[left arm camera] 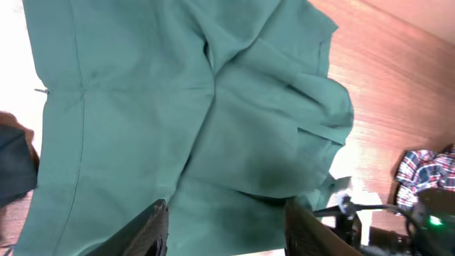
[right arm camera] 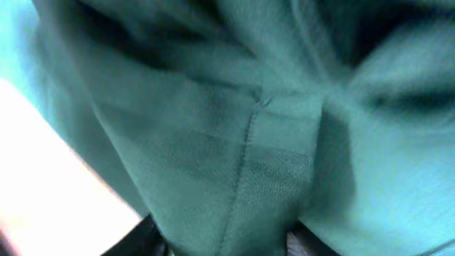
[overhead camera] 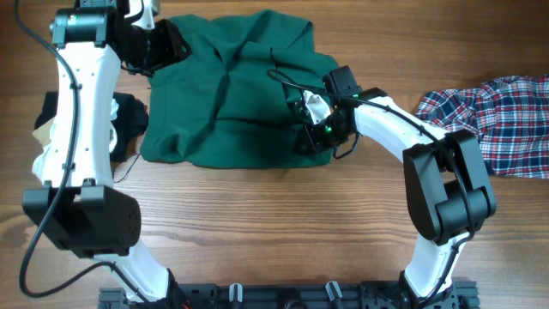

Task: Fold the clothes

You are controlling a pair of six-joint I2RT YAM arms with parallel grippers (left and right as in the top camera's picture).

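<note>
A dark green garment (overhead camera: 232, 94) lies rumpled across the far middle of the wooden table, its right part creased into folds. My left gripper (overhead camera: 167, 47) is at the garment's far left corner. In the left wrist view its jaws (left arm camera: 226, 227) stand half open over the green cloth (left arm camera: 178, 107). My right gripper (overhead camera: 316, 129) is at the garment's right front edge. In the right wrist view a bunched fold of green cloth (right arm camera: 249, 142) with a seam fills the space between its jaws (right arm camera: 224, 245).
A red, white and blue plaid shirt (overhead camera: 497, 112) lies heaped at the right edge of the table; it also shows in the left wrist view (left arm camera: 419, 167). Dark and white clothes (overhead camera: 129, 120) lie at the left under the left arm.
</note>
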